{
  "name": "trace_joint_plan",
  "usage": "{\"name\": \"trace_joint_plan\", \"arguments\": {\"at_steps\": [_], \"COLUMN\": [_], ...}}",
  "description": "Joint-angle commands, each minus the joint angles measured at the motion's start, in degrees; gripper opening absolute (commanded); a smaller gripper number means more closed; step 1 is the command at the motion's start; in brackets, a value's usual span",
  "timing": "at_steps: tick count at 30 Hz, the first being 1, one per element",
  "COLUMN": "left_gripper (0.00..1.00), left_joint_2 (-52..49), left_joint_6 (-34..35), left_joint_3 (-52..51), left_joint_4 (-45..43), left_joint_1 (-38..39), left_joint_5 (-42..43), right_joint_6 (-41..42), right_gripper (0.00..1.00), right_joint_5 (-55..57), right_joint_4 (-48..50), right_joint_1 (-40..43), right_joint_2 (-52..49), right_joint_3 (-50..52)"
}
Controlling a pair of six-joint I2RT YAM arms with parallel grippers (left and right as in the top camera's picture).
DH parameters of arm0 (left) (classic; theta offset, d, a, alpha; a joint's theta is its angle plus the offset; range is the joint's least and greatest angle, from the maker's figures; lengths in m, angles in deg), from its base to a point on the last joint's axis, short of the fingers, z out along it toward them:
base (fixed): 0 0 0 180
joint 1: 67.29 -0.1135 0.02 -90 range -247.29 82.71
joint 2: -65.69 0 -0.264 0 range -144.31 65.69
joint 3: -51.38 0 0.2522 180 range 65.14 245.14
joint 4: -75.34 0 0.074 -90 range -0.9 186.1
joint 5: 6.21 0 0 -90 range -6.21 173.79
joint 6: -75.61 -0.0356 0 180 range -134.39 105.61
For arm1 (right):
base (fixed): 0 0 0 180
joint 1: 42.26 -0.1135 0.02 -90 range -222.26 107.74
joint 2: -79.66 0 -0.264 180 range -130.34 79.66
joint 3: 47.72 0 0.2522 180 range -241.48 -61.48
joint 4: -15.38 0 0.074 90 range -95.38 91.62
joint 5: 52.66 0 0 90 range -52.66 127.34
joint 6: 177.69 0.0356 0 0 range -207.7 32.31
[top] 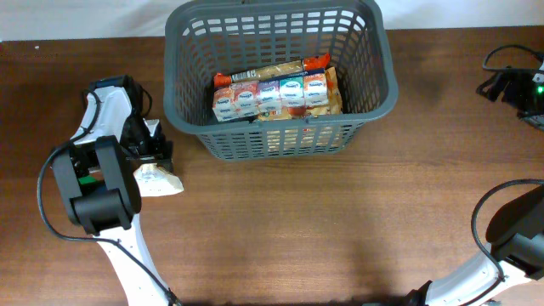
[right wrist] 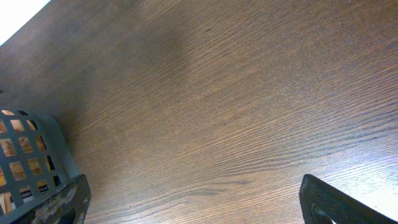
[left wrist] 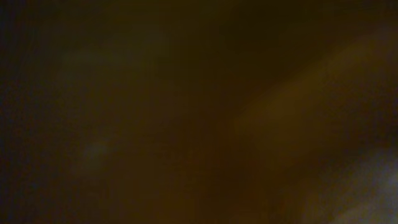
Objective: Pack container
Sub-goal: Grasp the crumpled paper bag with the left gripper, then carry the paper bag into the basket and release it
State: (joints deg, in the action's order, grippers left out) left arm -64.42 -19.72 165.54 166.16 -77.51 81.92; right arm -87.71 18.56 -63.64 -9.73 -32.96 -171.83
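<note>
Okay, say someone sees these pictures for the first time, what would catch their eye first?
The large dark grey plastic lattice basket at the top middle of the brown wooden table, holding a row of small white-and-orange cartons. Next, the left arm bent beside it, by a crumpled white packet. The left wrist view is just dark blur.

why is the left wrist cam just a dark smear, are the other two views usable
Left wrist view: almost wholly dark brown blur, nothing in focus, cause not visible. Overhead view: evenly lit and sharp, the container clear. Right wrist view: table grain crisp, blown-out white at the top left corner.
</note>
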Motion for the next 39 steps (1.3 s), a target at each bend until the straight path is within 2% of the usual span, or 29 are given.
{"name": "trace_joint_plan", "arguments": {"at_steps": [1, 4, 6, 10, 11, 14, 16, 18, 20, 23, 24, 26, 28, 30, 36, 39], "left_gripper": [0.02, 0.02, 0.02, 0.02, 0.02, 0.02, 0.02, 0.02, 0.02, 0.02, 0.02, 0.02, 0.02, 0.02, 0.02, 0.02], "left_joint_2": [-0.92, -0.46, 0.66, 4.31, 6.01, 8.81, 12.37, 14.91, 18.67, 22.82, 23.78, 24.44, 22.88, 19.82, 8.87, 0.98], "left_joint_6": [-0.79, -0.79, -0.79, -0.76, -0.76, -0.81, -0.81, -1.22, -6.82, -16.04, -19.47, -31.06, -38.05, -41.29, -41.53, -47.71], "left_joint_3": [0.28, 2.93, 8.22, 24.48, 32.24, 43.47, 55.21, 61.16, 67.28, 71.01, 71.21, 71.14, 69.48, 66.6, 59.69, 58.9], "left_joint_4": [-0.22, 3.5, 7.5, 14.82, 16.55, 17.51, 17.03, 15.74, 12.07, 7.1, 5.81, 4.83, 4.94, 4.31, -2.99, -7.1], "left_joint_1": [-0.35, -0.35, -0.35, -0.35, -0.35, -0.31, -0.2, 0.37, 2.32, 8.13, 10.91, 19.71, 26.18, 30.88, 35.56, 38.07], "left_joint_5": [0.46, 0.42, 0.5, 0.63, 0.61, 0.61, 0.68, 1.42, 8.04, 14.64, 14.78, 14.71, 13.46, 9.22, -2.54, -5.73], "right_joint_6": [0.33, 0.33, 0.33, 0.33, 0.33, 0.33, 0.33, 0.33, 0.33, 0.33, 0.33, 0.33, 0.33, 0.33, 0.33, 0.33], "right_gripper": [0.99, 0.99, 0.99, 0.99, 0.99, 0.99, 0.99, 0.99, 0.99, 0.99, 0.99, 0.99, 0.99, 0.99, 0.99, 0.99], "right_joint_5": [-0.72, -0.72, -0.72, -0.72, -0.72, -0.72, -0.72, -0.72, -0.72, -0.72, -0.72, -0.72, -0.72, -0.72, -0.72, -0.72], "right_joint_4": [0.15, 0.17, 0.17, 0.17, 0.17, 0.15, 0.15, 0.17, 0.17, 0.15, 0.15, 0.17, 0.17, 0.17, 0.17, 0.17], "right_joint_1": [-0.26, -0.26, -0.26, -0.26, -0.26, -0.26, -0.26, -0.26, -0.26, -0.26, -0.26, -0.26, -0.26, -0.26, -0.26, -0.26], "right_joint_2": [0.48, 0.48, 0.48, 0.48, 0.48, 0.48, 0.48, 0.48, 0.48, 0.48, 0.48, 0.48, 0.48, 0.48, 0.48, 0.48], "right_joint_3": [0.33, 0.31, 0.33, 0.31, 0.33, 0.33, 0.33, 0.33, 0.33, 0.33, 0.33, 0.31, 0.33, 0.31, 0.31, 0.33]}}
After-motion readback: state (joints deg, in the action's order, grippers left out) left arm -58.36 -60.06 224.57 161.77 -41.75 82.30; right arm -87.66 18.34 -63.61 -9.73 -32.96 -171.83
